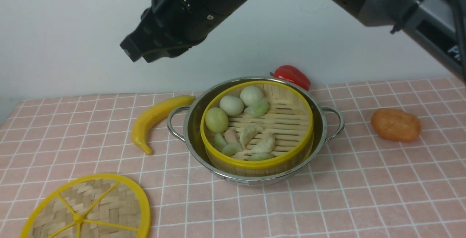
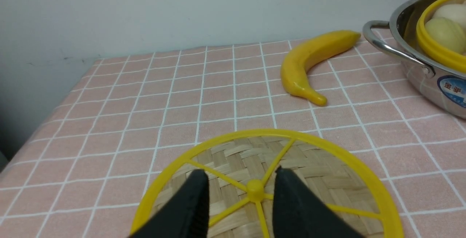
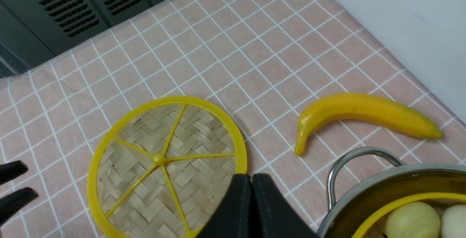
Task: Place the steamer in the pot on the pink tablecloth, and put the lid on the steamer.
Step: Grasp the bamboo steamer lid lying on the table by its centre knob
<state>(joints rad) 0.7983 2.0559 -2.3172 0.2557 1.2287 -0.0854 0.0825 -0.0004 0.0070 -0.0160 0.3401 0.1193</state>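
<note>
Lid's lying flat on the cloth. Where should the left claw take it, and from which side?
Take the lid by its centre hub, straight down from above. It lies flat on the pink tablecloth, so the rim probably offers no gap underneath, while the hub looks like a small raised knob. The open left claw lines up on it.

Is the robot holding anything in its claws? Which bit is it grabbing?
Nothing is held. The left claw is open just short of the flat round woven-bamboo lid with yellow spokes, not gripping it; the right claw is shut on empty air.
</note>
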